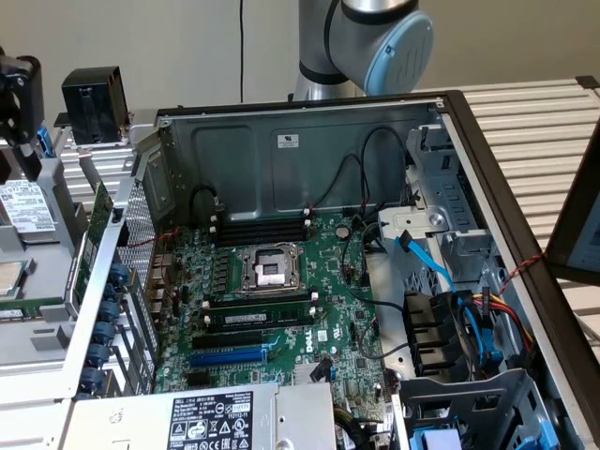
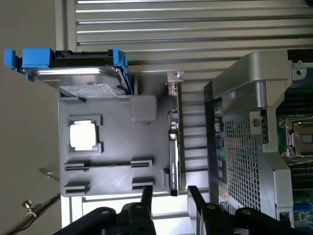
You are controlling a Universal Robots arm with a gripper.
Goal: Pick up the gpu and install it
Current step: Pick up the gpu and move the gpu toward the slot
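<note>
Looking down from the wrist, we see the gripper [image 2: 169, 192] with its fingers apart, one on each side of the gpu [image 2: 174, 142] at its near end, clamped on nothing. We find the gpu standing on edge along the grey holder tray [image 2: 117, 147], between that tray and the open computer case [image 2: 239, 142]. In the exterior view it sits at about nine o'clock from the motherboard [image 1: 319, 272], outside the case wall. A processor chip [image 2: 84, 135] lies in a tray pocket.
</note>
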